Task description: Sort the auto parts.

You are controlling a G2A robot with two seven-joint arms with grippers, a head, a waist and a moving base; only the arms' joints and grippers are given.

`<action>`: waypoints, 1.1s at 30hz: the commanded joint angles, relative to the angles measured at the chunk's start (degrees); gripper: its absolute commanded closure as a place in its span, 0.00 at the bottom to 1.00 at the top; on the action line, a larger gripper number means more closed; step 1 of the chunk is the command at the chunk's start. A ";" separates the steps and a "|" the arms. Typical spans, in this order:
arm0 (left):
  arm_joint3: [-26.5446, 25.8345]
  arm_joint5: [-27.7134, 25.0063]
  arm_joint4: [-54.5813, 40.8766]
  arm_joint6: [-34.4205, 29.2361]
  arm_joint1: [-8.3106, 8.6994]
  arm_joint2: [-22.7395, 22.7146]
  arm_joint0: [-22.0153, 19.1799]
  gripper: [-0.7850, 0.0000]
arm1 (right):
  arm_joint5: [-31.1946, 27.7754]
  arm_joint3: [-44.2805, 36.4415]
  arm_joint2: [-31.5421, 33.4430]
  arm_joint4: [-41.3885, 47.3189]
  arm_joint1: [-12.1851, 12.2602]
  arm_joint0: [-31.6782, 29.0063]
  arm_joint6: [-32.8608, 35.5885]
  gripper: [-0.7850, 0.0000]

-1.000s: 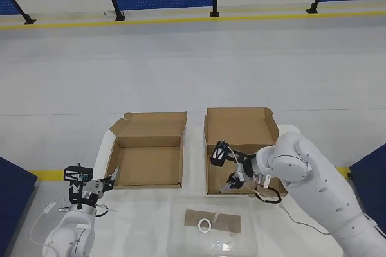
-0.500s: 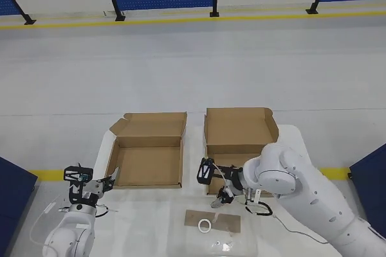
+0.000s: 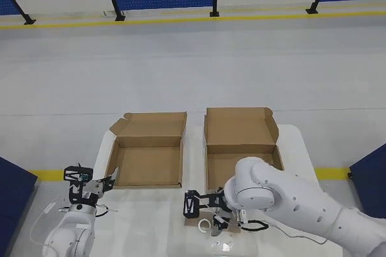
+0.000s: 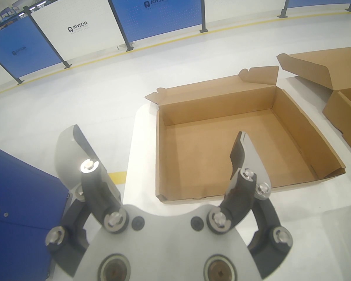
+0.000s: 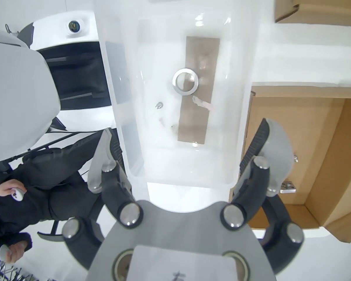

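Note:
A clear plastic bin at the table's front holds a metal ring, a small pale part and tiny bits. My right gripper hovers open over one end of the bin, its fingers straddling it, with nothing held. In the top view the right gripper is beside the ring. My left gripper stands open and empty by the front left corner of the bare left cardboard box. The right cardboard box has a small metal part inside.
Both cardboard boxes sit side by side with lids folded back, behind the bin. A brown strip lies under the bin. The left gripper is near the table's left edge.
My right arm has swung from over the right box forward and to the left, and now hangs over the clear bin. The left arm has not moved.

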 commanded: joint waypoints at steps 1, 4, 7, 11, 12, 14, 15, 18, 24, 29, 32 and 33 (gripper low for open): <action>0.00 0.00 0.00 0.00 0.00 0.00 0.00 0.00 | 0.28 0.90 -2.07 0.16 -0.19 0.79 0.28 0.00; 0.00 0.00 0.00 0.00 0.00 0.00 0.00 0.00 | 0.57 1.69 -3.96 0.69 -0.43 1.69 0.56 0.00; 0.00 0.00 0.00 0.00 0.00 0.00 0.00 0.00 | 0.80 1.91 -5.41 1.20 -0.59 2.40 0.80 0.00; 0.00 0.00 0.00 0.00 0.00 0.00 0.00 0.00 | 0.45 1.92 -6.50 1.21 -0.60 3.28 0.45 0.00; 0.00 0.00 0.00 0.00 0.00 0.00 0.00 0.00 | 0.45 1.92 -6.50 1.21 -0.60 3.28 0.45 0.00; 0.00 0.00 0.00 0.00 0.00 0.00 0.00 0.00 | 0.45 1.92 -6.50 1.21 -0.60 3.28 0.45 0.00; 0.00 0.00 0.00 0.00 0.00 0.00 0.00 0.00 | 0.45 1.92 -6.50 1.21 -0.60 3.28 0.45 0.00; 0.00 0.00 0.00 0.00 0.00 0.00 0.00 0.00 | 0.45 1.92 -6.50 1.21 -0.60 3.28 0.45 0.00; 0.00 0.00 0.00 0.00 0.00 0.00 0.00 0.00 | 1.08 1.04 -8.98 -2.11 -1.20 2.33 1.07 0.00; 0.00 0.00 0.00 0.00 0.00 0.00 0.00 0.00 | 2.58 1.11 -11.83 -3.35 -2.33 2.65 2.57 0.00; 0.00 0.00 0.00 0.00 0.00 0.00 0.00 0.00 | 2.15 1.78 -12.89 -4.22 -2.94 2.36 2.14 0.00; 0.00 0.00 0.00 0.00 0.00 0.00 0.00 0.00 | 2.25 2.10 -13.33 -5.08 -3.12 2.15 2.24 0.00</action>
